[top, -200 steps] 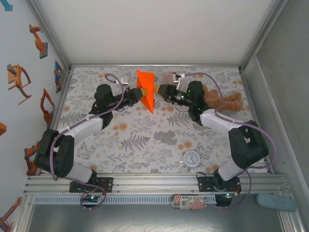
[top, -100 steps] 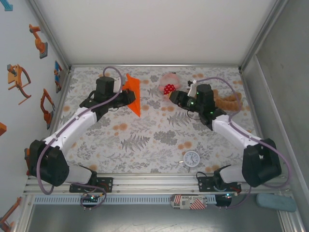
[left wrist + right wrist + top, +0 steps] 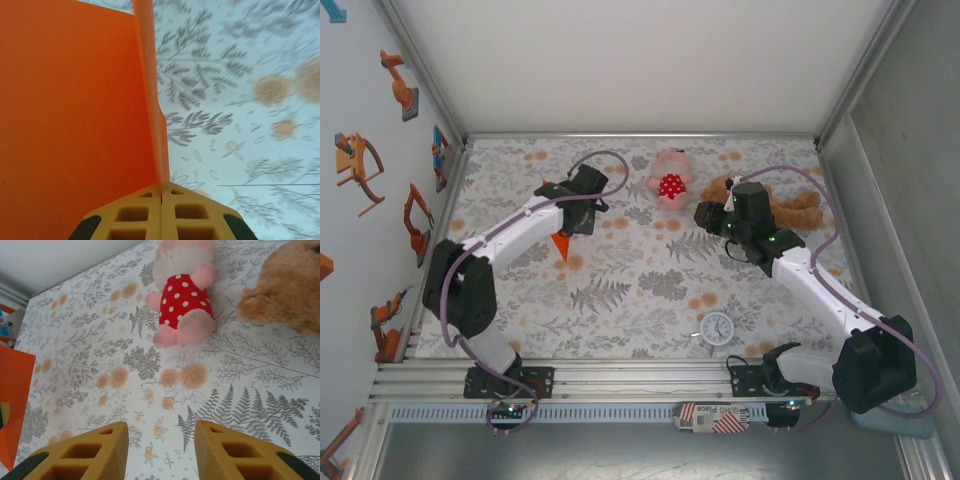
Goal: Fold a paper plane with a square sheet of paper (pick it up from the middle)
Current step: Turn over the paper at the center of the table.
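Top view: folded orange paper (image 3: 562, 247) mostly hidden under left gripper (image 3: 570, 224); just its tip shows. Clock (image 3: 717, 328) face too small to read. Left wrist cam: paper cut by top & left edges, tablecloth (image 3: 280, 150) blurred at rt. Right wrist cam: teddy bear (image 3: 290, 290) cropped at top & rt edges, spotted plush (image 3: 185, 300) cropped at top.

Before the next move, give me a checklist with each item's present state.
1. Left pincer shut on the folded orange paper: ok.
2. Right pincer open, nothing between its fingers: ok.
3. Right pincer apart from the pink plush toy: ok.
4. Paper's lower tip clear of the table: cannot tell.
5. Folding finished: cannot tell.
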`<action>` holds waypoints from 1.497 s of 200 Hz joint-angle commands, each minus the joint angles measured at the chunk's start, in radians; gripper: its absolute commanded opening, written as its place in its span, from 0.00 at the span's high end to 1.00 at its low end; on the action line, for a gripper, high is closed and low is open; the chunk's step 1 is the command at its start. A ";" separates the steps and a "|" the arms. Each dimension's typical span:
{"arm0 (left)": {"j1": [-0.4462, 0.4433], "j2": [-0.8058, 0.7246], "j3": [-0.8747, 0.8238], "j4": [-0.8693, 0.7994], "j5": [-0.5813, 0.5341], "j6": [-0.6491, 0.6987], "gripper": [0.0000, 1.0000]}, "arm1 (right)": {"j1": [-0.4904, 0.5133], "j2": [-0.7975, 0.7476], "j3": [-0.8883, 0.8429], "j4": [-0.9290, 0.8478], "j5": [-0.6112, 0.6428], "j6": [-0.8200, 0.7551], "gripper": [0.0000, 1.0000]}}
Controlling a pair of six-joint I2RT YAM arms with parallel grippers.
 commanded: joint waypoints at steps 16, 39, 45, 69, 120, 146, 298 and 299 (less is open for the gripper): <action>-0.052 0.134 0.072 -0.092 -0.209 0.027 0.94 | -0.001 -0.022 0.003 -0.033 0.056 -0.023 0.62; -0.088 0.241 0.126 -0.127 -0.263 0.032 0.94 | -0.001 -0.021 0.002 -0.038 0.067 -0.026 0.61; -0.097 0.264 0.137 -0.128 -0.262 0.036 0.94 | -0.001 -0.020 0.001 -0.038 0.070 -0.027 0.62; -0.129 0.337 0.171 -0.126 -0.255 0.021 0.94 | -0.001 -0.020 0.001 -0.043 0.077 -0.028 0.62; -0.165 0.461 0.226 -0.127 -0.235 0.016 0.89 | -0.001 -0.018 -0.002 -0.046 0.086 -0.030 0.62; -0.174 0.473 0.239 -0.122 -0.162 0.013 0.84 | -0.001 -0.005 0.000 -0.047 0.085 -0.031 0.62; -0.168 0.028 -0.075 0.236 0.550 -0.260 0.43 | -0.001 0.037 0.003 -0.023 0.045 -0.035 0.59; -0.166 0.025 -0.077 0.236 0.547 -0.260 0.43 | 0.000 0.038 0.003 -0.023 0.044 -0.035 0.59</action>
